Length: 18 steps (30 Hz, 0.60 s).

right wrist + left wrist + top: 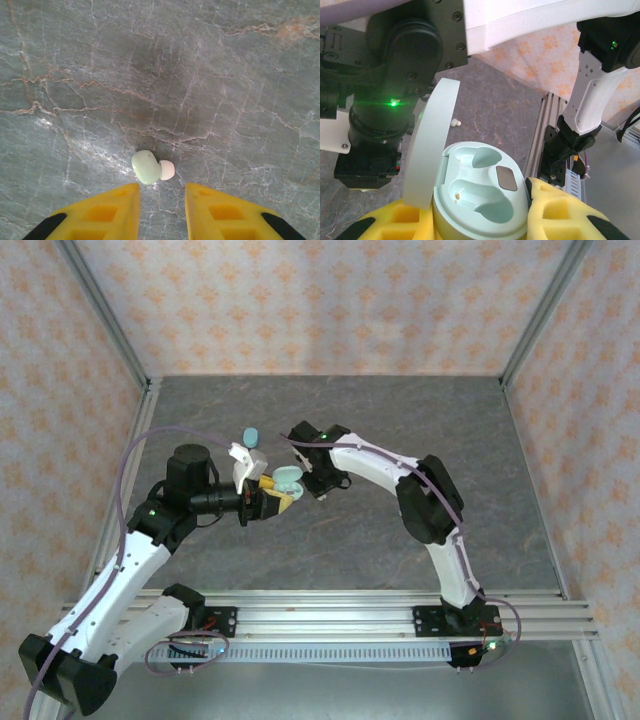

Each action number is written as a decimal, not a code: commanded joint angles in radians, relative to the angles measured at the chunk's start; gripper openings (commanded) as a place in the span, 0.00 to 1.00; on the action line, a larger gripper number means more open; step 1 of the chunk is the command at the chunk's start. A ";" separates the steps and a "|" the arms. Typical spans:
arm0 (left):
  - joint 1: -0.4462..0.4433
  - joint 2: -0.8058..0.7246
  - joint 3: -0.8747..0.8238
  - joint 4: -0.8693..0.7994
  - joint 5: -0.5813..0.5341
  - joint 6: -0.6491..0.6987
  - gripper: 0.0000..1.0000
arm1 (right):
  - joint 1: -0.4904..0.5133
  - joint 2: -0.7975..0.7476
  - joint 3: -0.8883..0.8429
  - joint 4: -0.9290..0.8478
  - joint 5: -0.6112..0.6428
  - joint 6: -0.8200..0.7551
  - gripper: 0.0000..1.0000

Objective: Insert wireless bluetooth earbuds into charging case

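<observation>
Mint-green earbud [146, 167]: lies on the grey marbled worktop [225, 75], near the middle and a little toward the left edge. Rests on its side with the long axis across the right wrist view, rounded body to that view's left, whitish tip to its right. Has bare stone on every side there. Sits just beyond the yellow fingers [100, 215] of the right gripper [162, 195], touching neither; jaws part open, with a clear gap and nothing in it. Lies near the left gripper [477, 222], clamped from both sides on a mint-green charging case [485, 190] held clear of the worktop. Holds it with the lid [427, 150] swung open and upright, both wells toward the camera and empty. Beyond the lid, a tiny pale nub [454, 122] on the worktop; cannot tell whether the same earbud. Shares the worktop with a pale blue case [251, 435] toward the far left corner, near the left arm. Leaves wide bare room toward the right edge and the far edge. Bounded by patterned walls [330, 300] at the far, left and right edges, a metal rail [330, 615] at the near edge.
</observation>
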 commanded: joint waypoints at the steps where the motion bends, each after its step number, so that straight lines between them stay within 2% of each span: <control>1: 0.010 -0.020 -0.004 -0.014 -0.012 0.010 0.10 | 0.012 0.039 0.060 -0.081 0.032 -0.062 0.32; 18: 0.010 -0.037 -0.023 0.001 -0.013 -0.004 0.10 | 0.017 0.125 0.129 -0.127 0.029 -0.117 0.32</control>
